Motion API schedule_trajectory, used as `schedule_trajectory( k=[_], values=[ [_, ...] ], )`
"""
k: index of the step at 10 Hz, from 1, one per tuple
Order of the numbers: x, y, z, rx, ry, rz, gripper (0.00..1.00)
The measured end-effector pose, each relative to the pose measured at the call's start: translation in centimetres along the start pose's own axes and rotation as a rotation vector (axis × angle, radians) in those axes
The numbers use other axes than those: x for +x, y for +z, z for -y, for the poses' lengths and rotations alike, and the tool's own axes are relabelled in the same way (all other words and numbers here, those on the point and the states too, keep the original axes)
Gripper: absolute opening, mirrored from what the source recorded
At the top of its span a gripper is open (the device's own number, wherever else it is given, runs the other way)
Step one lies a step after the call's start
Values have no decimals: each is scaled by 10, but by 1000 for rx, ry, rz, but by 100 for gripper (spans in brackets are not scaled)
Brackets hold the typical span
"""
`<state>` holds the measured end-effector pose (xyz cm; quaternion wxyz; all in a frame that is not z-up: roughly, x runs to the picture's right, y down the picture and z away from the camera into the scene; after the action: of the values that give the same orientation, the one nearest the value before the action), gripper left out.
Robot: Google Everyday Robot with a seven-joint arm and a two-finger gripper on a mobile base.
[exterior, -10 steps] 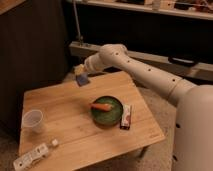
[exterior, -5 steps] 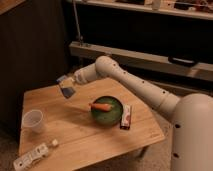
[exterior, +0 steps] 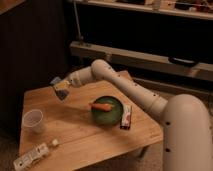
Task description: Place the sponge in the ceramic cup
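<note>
Hand: my hand (exterior: 60, 85) hangs in the air over the far left part of the worktop (exterior: 80, 136), pressed together on the sponge and clear of the wood.
Sponge: the sponge (exterior: 63, 92) is pinched in the hand, tilted, its blue-grey face turned toward the camera. It is off the worktop and not in the cup.
Arm: the arm (exterior: 125, 85) reaches in from the right, stretched out over the far edge of the worktop.
What has changed: a second ago the hand held the sponge farther right, nearer the middle of the far edge. Since then it has swung left and dropped a little, with the smaller part of that shift in the last half second.
Ceramic cup: the ceramic cup (exterior: 33, 121) stands upright near the left edge, mouth open, where it stood a second ago. It is nearer the camera than the hand, and apart from it.
Meaning for the task: I judge this as mid-carry. The sponge is closing on the cup's side, but it must come nearer and lower over the mouth before I let go.
Other things: a green plate (exterior: 113, 118) with an orange carrot piece (exterior: 102, 106) sits mid-worktop, with a packet (exterior: 126, 117) just to its right. A white bottle (exterior: 31, 156) lies at the near left corner. None of these has shifted.
</note>
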<state>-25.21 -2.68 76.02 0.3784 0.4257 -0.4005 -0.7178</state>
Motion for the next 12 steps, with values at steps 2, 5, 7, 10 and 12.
schedule_trajectory(
  k=[2, 5, 7, 10, 12],
  values=[
    [2, 14, 9, 38, -22, 12, 0],
    [-4, 40, 47, 139, -87, 42, 0],
    [-6, 47, 68, 214, -130, 47, 0],
    [-10, 56, 93, 310, -172, 47, 0],
    [-12, 65, 99, 344, -180, 51, 0]
  ],
)
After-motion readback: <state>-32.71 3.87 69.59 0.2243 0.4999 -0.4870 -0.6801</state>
